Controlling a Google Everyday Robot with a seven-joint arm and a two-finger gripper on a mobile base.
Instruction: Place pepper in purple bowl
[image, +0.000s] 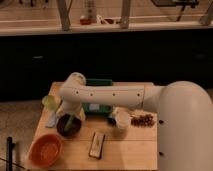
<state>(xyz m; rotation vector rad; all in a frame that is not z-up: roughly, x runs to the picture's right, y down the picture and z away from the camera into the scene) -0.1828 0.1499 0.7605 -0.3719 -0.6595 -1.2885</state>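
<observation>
Hand (66, 111) sits low at the end of the white arm (107, 95), directly above the purple bowl (68, 125), at the far-left part of the wooden surface (125, 147)

Hand mostly masked by the arm's elbow housing; it is spread open

Pepper (69, 121): slim light-green shape just under the hand, tilted, lower end inside the bowl's dark interior. Whether the hand touches it cannot be told

Purple bowl: round, dark, just beneath the hand, resting on the surface

Left of the hand, slightly farther back: rounder pale yellow-green object (50, 101), close to the arm's elbow

Below-left of the hand, past the purple bowl: larger orange bowl (46, 150) near the front-left corner of the surface, apart from the purple bowl

Right of the hand, behind the arm: green tray (98, 107), partly hidden

Further right: small white cup (121, 120), then a cluster of small brown pieces (143, 120) just beside it

Below-right of the hand: pale tan rectangular block (97, 144) lying flat near the front edge

Robot body (185, 130), large and white, fills the right side
</observation>
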